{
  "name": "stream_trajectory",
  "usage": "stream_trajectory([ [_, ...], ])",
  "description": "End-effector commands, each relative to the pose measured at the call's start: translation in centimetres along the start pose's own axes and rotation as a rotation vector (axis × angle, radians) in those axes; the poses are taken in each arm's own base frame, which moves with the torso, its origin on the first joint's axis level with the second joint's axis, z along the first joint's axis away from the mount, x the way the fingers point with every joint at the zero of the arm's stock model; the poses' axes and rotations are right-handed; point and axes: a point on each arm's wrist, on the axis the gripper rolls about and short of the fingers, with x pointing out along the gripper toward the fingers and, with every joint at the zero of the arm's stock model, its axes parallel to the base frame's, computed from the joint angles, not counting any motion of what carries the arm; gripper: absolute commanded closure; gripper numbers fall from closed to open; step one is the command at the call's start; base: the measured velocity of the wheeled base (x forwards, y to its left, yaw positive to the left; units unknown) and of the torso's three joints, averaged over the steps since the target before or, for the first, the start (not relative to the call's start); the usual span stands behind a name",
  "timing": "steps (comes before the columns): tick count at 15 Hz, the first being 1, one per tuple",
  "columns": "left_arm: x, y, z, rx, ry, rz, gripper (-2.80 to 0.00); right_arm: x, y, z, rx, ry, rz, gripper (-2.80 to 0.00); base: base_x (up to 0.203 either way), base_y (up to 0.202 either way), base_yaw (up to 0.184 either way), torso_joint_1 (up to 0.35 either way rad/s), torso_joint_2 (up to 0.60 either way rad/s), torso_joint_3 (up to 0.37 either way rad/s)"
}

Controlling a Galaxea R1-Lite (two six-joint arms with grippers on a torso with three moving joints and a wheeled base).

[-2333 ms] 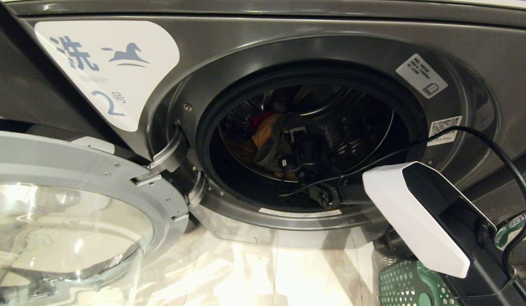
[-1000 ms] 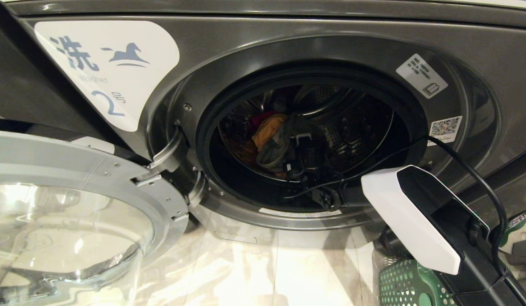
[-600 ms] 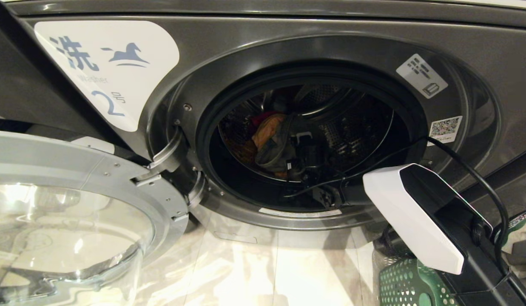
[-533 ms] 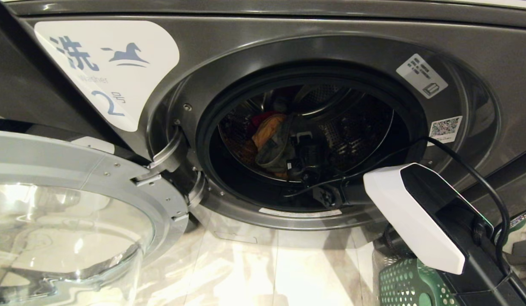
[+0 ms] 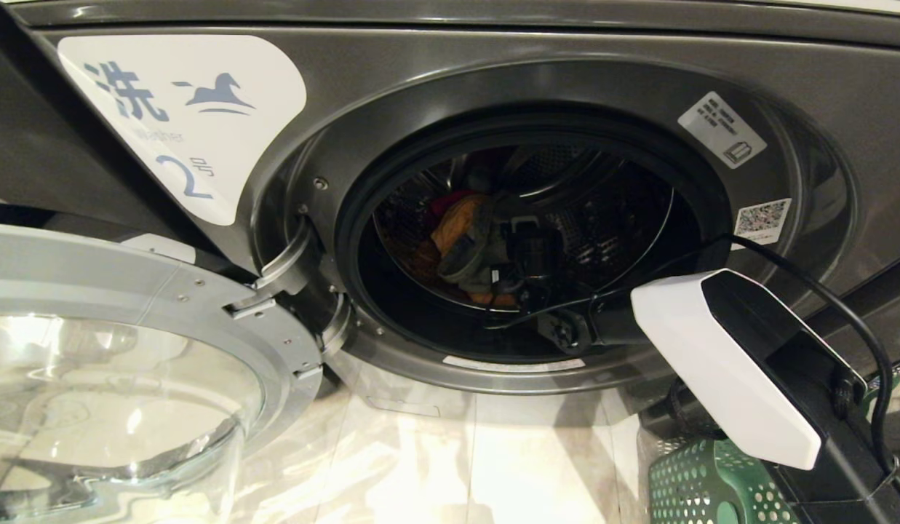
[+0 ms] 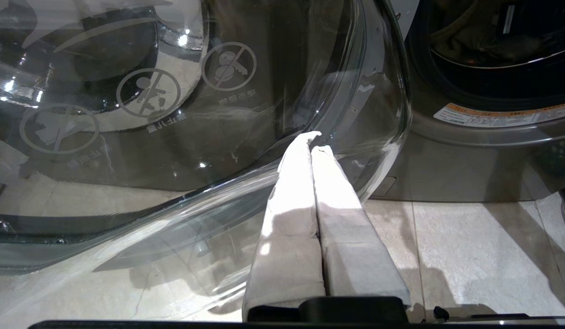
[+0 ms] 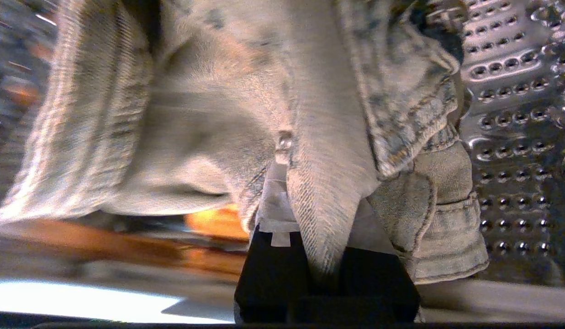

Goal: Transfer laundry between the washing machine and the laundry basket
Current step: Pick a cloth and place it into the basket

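The washer (image 5: 450, 80) fills the head view, its round opening at centre and its glass door (image 5: 122, 378) swung open across the lower left of the frame. The right arm (image 5: 733, 364) enters from the lower right, white and black, and reaches through the opening into the drum (image 5: 610, 218). The right gripper (image 5: 511, 266) sits at the centre of the drum, right against a heap of laundry (image 5: 460, 233) that shows orange, red and a dull grey-green. In the right wrist view the claw (image 7: 316, 201) is pinched narrow on a fold of washed-out denim (image 7: 209, 119); the cloth drapes over both fingers and hangs down between them, so it looks gripped, though the fingertips themselves are buried in fabric. The denim spreads over most of that frame, with an orange piece (image 7: 216, 221) showing below it near the centre and the drum's perforated steel wall (image 7: 515, 114) along the right edge. A black cable (image 5: 821, 269) loops from the arm up across the washer's front at the right of the head view. A green perforated basket (image 5: 704, 487) stands on the floor at the lower right, partly under the arm. The left gripper (image 6: 312, 144) appears only in the left wrist view, its pale fingers pressed together and holding nothing, pointing at the lower rim of the door (image 6: 218, 183) over the tiled floor (image 6: 469, 246)
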Motion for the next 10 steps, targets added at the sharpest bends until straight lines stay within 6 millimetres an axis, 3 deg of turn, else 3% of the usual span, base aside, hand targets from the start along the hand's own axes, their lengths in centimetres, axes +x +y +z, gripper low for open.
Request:
stream_trajectory([
  [1, 0.2, -0.1, -1.1, 0.000, 0.041, -0.002, 0.00, -2.0, 0.3, 2.7, 0.038, -0.038, 0.015, 0.00, 0.000, 0.000, 0.000, 0.000, 0.00, 0.000],
  [3, 0.2, -0.1, -1.1, 0.000, 0.041, -0.002, 0.00, -4.1, 0.7, 3.5, 0.074, -0.041, 0.007, 0.00, 0.000, 0.000, 0.000, 0.000, 0.00, 0.000],
  [6, 0.2, -0.1, -1.1, 0.000, 0.041, -0.002, 0.00, -7.1, 1.2, 1.9, 0.083, -0.054, 0.012, 0.00, 0.000, 0.000, 0.000, 0.000, 0.00, 0.000],
  [10, 0.2, -0.1, -1.1, 0.000, 0.041, -0.002, 0.00, -12.8, -0.5, 5.3, 0.136, -0.125, 0.018, 0.00, 0.000, 0.000, 0.000, 0.000, 0.00, 0.000],
])
